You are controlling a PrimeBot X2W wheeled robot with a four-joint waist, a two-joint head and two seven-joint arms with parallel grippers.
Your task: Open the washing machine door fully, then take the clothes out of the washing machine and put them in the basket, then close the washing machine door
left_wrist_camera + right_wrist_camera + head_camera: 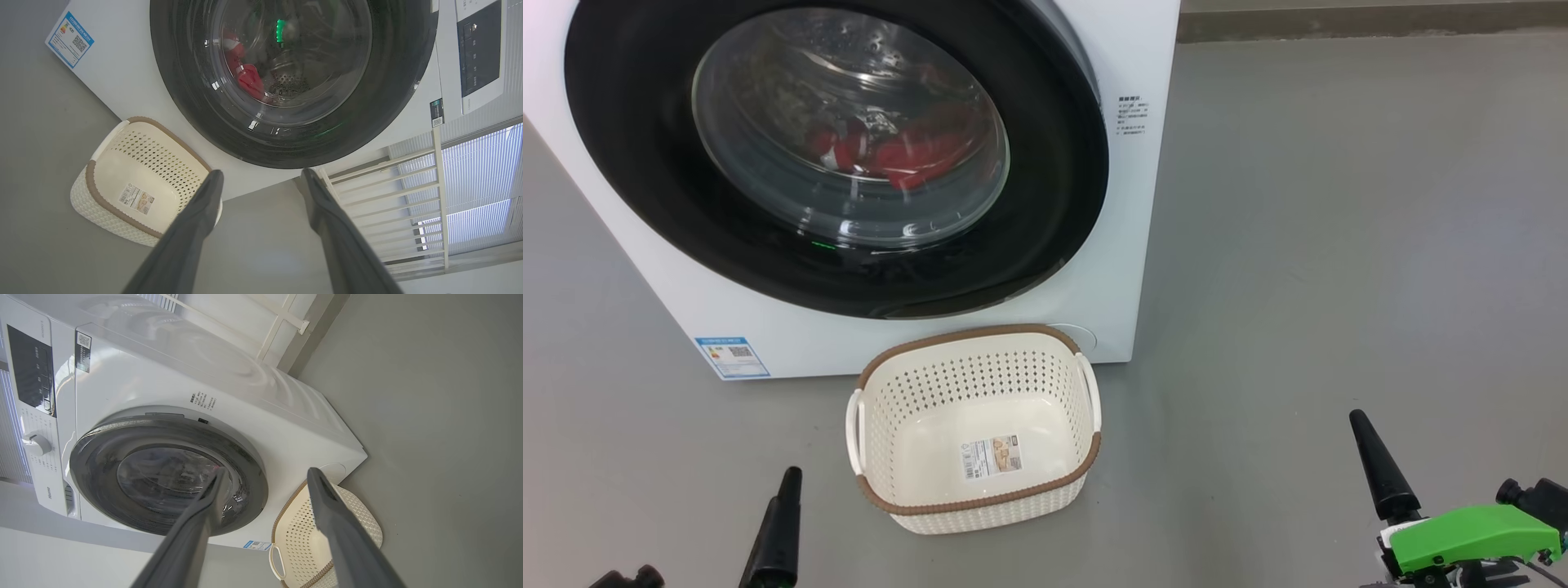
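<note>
washing machine (1131, 245): white front-loader standing on the grey floor (1339, 245); the reference for all positions below.
washing machine door (1045, 163): slightly ajar, its right edge off the machine's front; glossy black rim around a bulging clear glass centre.
clothes (915, 155): red fabric with white patches, lying inside the machine's drum, seen through the door glass.
obstruction: the slightly ajar door stands between both grippers and the clothes.
basket (980, 336): cream perforated basket with a brown rim, upright on the floor directly in front of the machine, below the door, its back rim at the machine's front panel. whether they touch cannot be told. a paper label (991, 457) lies on its bottom.
left gripper (262, 173): fingers spread wide with nothing between them; in front of the machine, apart from it, to the left of the basket.
right gripper (267, 471): fingers spread wide, gripping nothing; in front of the machine and further right than its right edge, apart from the basket.
blue label (732, 357): on the machine's front, lower left corner.
control panel (30, 371): dark panel at the machine's top, with a white knob (36, 444) beside it.
white railing (388, 192): behind the machine, with window blinds (478, 163) beyond it.
</note>
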